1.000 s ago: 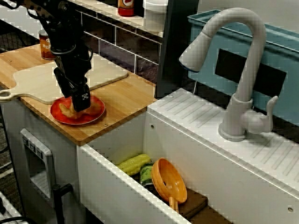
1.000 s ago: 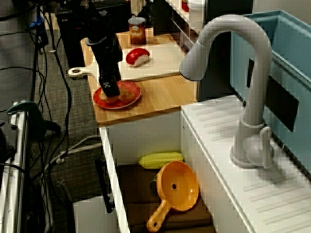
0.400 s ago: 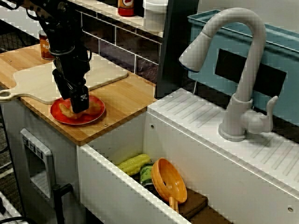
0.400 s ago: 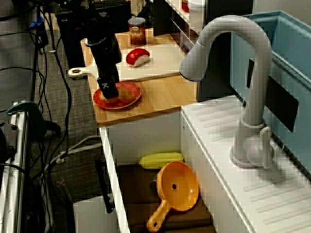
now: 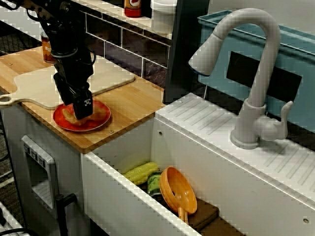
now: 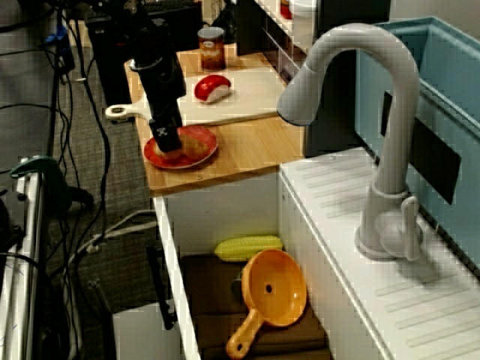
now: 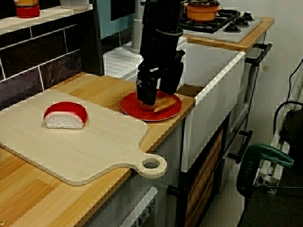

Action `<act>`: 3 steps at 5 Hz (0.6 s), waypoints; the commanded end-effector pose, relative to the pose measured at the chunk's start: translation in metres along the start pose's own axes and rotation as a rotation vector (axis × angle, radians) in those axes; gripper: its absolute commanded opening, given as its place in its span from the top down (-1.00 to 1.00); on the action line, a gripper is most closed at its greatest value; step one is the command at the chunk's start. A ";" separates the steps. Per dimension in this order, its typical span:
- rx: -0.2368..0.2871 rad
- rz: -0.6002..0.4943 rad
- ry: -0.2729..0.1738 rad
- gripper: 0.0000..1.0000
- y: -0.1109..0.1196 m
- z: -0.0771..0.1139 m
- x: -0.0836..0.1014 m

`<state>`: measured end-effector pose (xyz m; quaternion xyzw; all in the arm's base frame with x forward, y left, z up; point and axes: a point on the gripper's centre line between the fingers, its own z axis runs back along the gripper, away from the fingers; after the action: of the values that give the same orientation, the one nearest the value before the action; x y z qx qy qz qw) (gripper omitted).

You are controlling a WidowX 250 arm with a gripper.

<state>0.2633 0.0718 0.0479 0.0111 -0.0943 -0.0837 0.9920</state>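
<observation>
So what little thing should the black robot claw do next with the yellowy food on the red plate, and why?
Probably squeeze shut. The black gripper is low over the round red plate, its fingers look apart astride the tan food piece, which lies flat on the plate, not lifted.

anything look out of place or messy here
Nothing spilled or broken. The one oddity: a yellow corn cob lies down in the white sink beside an orange plastic pan. The black claw sits over tan food on the round red plate.
</observation>
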 end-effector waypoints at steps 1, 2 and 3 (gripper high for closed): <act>0.033 0.022 -0.049 -1.00 0.005 0.012 0.005; 0.031 0.026 -0.050 -1.00 0.003 0.014 0.002; 0.028 0.034 -0.046 -1.00 0.003 0.014 0.000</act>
<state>0.2562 0.0690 0.0481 0.0085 -0.0959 -0.0699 0.9929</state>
